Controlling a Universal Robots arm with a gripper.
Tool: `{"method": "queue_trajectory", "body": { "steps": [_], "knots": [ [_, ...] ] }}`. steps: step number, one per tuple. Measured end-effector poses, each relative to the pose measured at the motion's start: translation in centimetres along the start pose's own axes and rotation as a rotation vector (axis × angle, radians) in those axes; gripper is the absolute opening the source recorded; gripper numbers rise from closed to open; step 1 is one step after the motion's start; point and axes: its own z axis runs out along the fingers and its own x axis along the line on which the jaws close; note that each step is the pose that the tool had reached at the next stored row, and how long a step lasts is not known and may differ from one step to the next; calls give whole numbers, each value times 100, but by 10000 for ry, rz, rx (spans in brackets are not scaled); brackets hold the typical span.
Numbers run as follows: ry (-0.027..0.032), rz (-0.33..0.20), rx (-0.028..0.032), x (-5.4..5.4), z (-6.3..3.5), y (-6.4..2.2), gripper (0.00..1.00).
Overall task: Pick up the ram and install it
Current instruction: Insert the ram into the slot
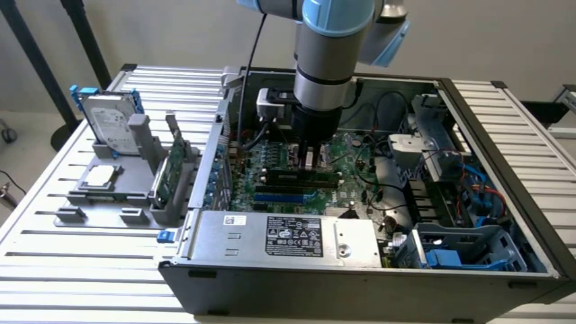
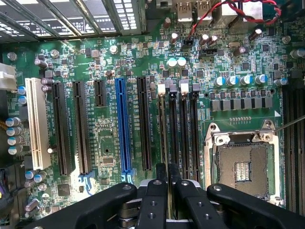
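Fingers (image 2: 157,200) of the end effector (image 2: 167,179) stand nearly together, pinched on the top edge of the ram (image 2: 163,129), a thin dark stick seen edge-on in the wrist view, standing upright in one of the memory slots (image 2: 183,129) on the motherboard (image 2: 109,138). In the exterior view the end effector (image 1: 311,156) reaches straight down from the grey and light-blue arm (image 1: 328,40) into the open computer case (image 1: 504,223), and the ram (image 1: 301,179) appears as a long dark bar lying across the board just below it. Beside the occupied slot run the other black memory slots, with white latches at their far ends; whether the ram is fully seated I cannot tell. Next to the slots on one side sits the empty processor socket (image 2: 243,167) in its metal frame, and on the other side a row of expansion slots, among them a blue slot (image 2: 124,129) and a white slot (image 2: 37,124). At the near edge of the case lies the power supply (image 1: 288,236) with its label up. On the exterior view's left, outside the case, a grey holder (image 1: 112,182) on the slatted tabletop (image 1: 54,256) carries a silver hard drive (image 1: 110,121) with blue rails and a green expansion card (image 1: 173,169), both upright.
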Motion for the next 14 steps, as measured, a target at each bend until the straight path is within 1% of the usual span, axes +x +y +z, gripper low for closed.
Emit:
{"method": "queue_trajectory", "body": {
  "steps": [5,14],
  "knots": [
    [-5,127,1,-3,0,0,14],
    [-5,143,1,-3,6,0,14]
  ]
}}
